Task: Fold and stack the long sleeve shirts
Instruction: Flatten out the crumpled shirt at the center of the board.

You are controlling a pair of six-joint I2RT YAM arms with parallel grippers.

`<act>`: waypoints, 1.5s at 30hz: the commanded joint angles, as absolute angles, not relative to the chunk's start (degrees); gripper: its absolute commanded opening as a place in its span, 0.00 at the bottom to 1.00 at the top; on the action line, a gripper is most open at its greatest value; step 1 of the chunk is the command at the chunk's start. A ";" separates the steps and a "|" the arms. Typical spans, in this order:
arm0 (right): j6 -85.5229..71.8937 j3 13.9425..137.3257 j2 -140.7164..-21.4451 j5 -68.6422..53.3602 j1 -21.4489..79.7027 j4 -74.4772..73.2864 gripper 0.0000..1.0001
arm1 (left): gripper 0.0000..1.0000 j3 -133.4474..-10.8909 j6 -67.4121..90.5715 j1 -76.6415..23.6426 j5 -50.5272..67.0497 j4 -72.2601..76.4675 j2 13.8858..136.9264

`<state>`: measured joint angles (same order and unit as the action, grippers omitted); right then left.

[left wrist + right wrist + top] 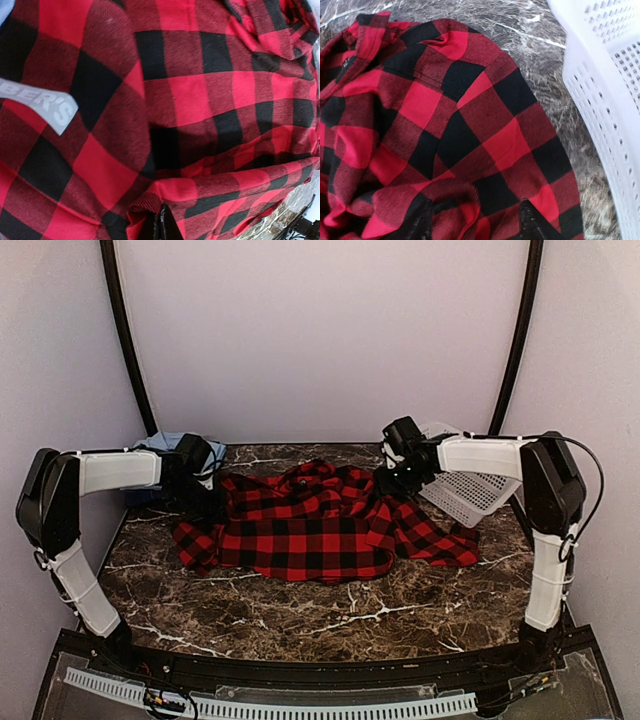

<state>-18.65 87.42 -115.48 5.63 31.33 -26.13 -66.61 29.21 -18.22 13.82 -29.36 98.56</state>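
The red-and-black flannel shirt (310,525) lies spread and rumpled on the marble table (300,610). My left gripper (208,498) is at its far left corner. In the left wrist view its jaws (161,222) are shut on a folded edge of the flannel (200,100). My right gripper (392,480) is at the shirt's far right corner. In the right wrist view it (475,222) is open, raised over the table with flannel (470,125) lying loose below the fingers. A light blue shirt (165,444) lies behind the left arm, mostly hidden.
The white mesh basket (470,485) lies tilted at the far right edge, close beside the right gripper, and shows in the right wrist view (605,100). A grey label (40,105) shows inside the flannel. Curved black poles rise at both back corners.
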 commanded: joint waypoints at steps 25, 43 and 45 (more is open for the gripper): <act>-34.29 50.70 -93.36 8.74 45.79 -13.16 0.50 | 0.55 -38.28 42.18 -24.34 10.07 -17.05 76.37; -38.14 50.44 -96.01 7.98 46.91 -12.92 0.21 | 0.11 -38.50 41.68 -26.77 13.06 -13.53 80.63; -38.52 50.54 -95.10 8.93 47.26 -14.45 0.10 | 0.05 -38.79 41.84 -27.22 13.33 -15.72 79.40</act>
<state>-37.47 50.76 -96.03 7.55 46.37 -13.45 -38.74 41.87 -26.02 12.25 -12.45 81.89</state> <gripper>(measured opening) 0.181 0.085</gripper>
